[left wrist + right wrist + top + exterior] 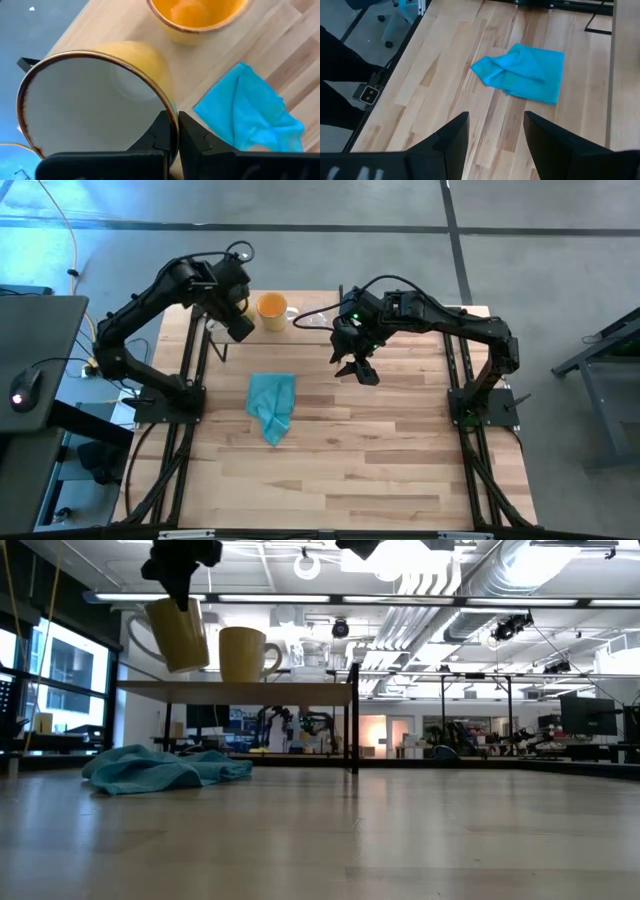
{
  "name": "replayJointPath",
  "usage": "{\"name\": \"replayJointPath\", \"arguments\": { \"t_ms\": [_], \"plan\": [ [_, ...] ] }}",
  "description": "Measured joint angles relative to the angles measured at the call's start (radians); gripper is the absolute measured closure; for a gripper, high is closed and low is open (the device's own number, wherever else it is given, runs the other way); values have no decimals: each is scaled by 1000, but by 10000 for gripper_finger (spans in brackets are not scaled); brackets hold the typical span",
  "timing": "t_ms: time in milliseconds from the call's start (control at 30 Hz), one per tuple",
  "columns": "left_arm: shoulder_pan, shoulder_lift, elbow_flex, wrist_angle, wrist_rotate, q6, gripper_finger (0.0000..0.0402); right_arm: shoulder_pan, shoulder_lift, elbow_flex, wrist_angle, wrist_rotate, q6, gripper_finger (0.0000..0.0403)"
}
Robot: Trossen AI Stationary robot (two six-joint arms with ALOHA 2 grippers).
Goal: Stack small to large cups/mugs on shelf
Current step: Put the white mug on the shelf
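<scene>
Holding the yellow mug (95, 100) by its rim, my left gripper (172, 132) has one finger inside the wall and one outside, clamped tight, and the mug hangs tilted just above the shelf (300, 687) at its left end. In the low view the mug (178, 633) sits in the air close beside the orange mug (243, 653), which stands upright on the shelf with its handle pointing toward the shelf's middle. From above, the orange mug (271, 307) is just beside my left gripper (238, 328), and I think I can make out the clear glass cup (313, 319) farther along the shelf, though it is faint. My right gripper (492, 135) hovers over the plank tabletop with its fingers spread and nothing between them, the teal cloth (522, 72) lying ahead of it on the table. I judge the job about half done: the orange mug is placed, the large mug is carried but not set down, and no nesting of small into large has happened yet. What is left is settling this mug and ordering all three.
</scene>
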Motion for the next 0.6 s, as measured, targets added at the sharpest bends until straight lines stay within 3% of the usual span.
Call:
{"name": "replayJointPath", "arguments": {
  "t_ms": [600],
  "plan": [
    [38,80,12,0,32,44,400,0,0,0,-18,0,-5,222]
  ]
}}
